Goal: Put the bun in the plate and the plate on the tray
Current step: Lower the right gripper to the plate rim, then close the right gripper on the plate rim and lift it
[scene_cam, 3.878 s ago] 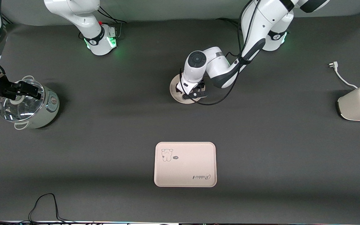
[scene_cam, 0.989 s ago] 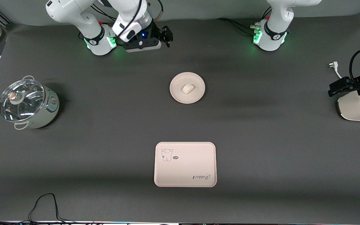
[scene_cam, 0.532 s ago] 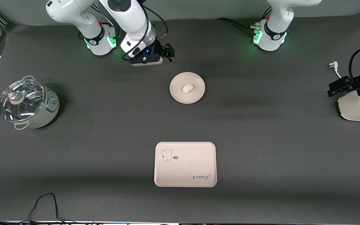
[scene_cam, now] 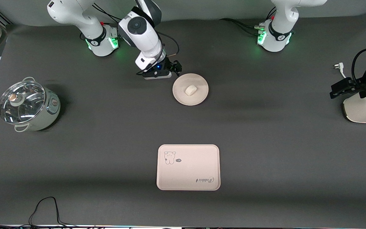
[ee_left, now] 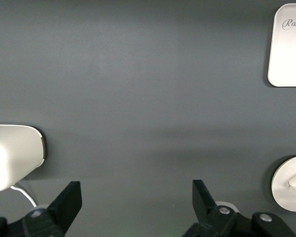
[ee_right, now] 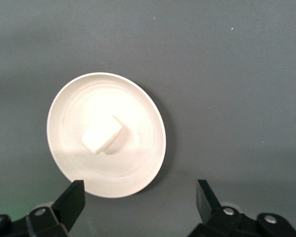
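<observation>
The bun (scene_cam: pixel 190 90) lies in the middle of the round plate (scene_cam: pixel 179 93), which stands on the dark table. The tray (scene_cam: pixel 188 167) lies nearer to the front camera than the plate, apart from it and with nothing on it. My right gripper (scene_cam: pixel 174 68) is open and empty, over the table just beside the plate's rim. In the right wrist view the plate (ee_right: pixel 74 111) and bun (ee_right: pixel 102 136) show just ahead of that gripper (ee_right: pixel 139 197). My left gripper (scene_cam: pixel 337 89) is open and empty (ee_left: pixel 136 197) over the table beside the toaster.
A white toaster (scene_cam: pixel 362 108) with its plug (scene_cam: pixel 338 66) stands at the left arm's end of the table. A glass-lidded pot (scene_cam: pixel 27 105) stands at the right arm's end. A black cable (scene_cam: pixel 43 206) lies along the front edge. The left wrist view shows the tray (ee_left: pixel 288 47), plate (ee_left: pixel 286 190) and toaster (ee_left: pixel 12 155).
The left gripper left the bun in the plate and withdrew to the toaster. The right gripper left the pot and has come down from near its arm's base to the plate's rim.
</observation>
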`<state>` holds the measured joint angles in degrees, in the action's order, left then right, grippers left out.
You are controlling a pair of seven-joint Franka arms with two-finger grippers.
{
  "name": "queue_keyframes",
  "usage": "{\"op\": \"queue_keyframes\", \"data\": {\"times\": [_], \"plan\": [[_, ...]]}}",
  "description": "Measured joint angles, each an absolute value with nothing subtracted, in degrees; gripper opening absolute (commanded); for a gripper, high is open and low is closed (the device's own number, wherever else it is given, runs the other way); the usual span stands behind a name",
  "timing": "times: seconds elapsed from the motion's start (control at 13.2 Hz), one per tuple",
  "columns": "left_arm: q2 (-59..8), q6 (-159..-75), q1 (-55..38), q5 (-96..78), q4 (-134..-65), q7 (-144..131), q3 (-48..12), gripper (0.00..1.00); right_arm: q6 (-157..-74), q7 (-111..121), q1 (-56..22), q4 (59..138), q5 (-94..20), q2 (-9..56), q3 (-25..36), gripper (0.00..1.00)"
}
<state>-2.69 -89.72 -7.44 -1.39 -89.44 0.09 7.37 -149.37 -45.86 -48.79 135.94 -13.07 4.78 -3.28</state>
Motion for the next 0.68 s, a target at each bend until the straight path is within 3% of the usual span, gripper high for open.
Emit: {"op": "queue_keyframes", "data": {"times": [0.68], "plan": [[-2.5, -89.7, -7.6, -1.4, -88.6, 0.1, 5.1, 1.00, -173.5, -45.9, -49.9, 139.4, -13.1, 19.3, -3.3, 1.00]]}}
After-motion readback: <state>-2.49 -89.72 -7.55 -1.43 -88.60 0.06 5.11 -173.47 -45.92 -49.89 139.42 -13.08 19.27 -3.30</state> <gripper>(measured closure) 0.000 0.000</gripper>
